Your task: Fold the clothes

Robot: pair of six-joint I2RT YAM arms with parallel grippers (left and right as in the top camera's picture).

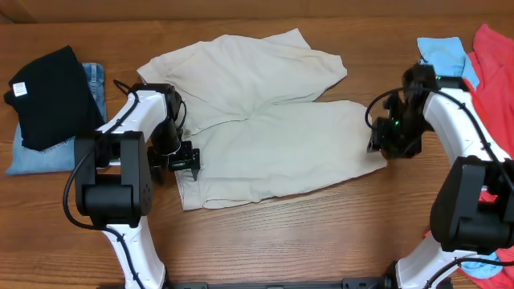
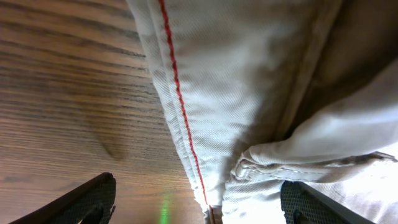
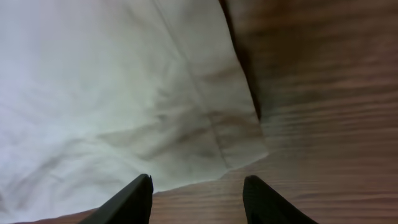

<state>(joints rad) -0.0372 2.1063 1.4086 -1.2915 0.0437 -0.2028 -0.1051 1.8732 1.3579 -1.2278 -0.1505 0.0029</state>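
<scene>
Your left gripper (image 2: 200,202) and right gripper (image 3: 199,202) both stand apart, holding nothing. Pinch the trousers (image 1: 273,152) deep at each end, then lift together.

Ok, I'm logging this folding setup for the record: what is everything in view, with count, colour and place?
trousers: one, pale beige, spread across the table's middle
black garment: one, black with a small white label, lying on the denim, far left
denim garment: one, blue, under the black garment
light blue garment: one, light blue, far right at the top
red garment: one, red, right edge beside the light blue one
table: one, brown wood, under everything
left arm: one, white and black, at the trousers' left edge
left gripper: one, black fingers, open over a red-stitched edge
right arm: one, white and black, right side
right gripper: one, black fingers, open at the trousers' right corner
</scene>
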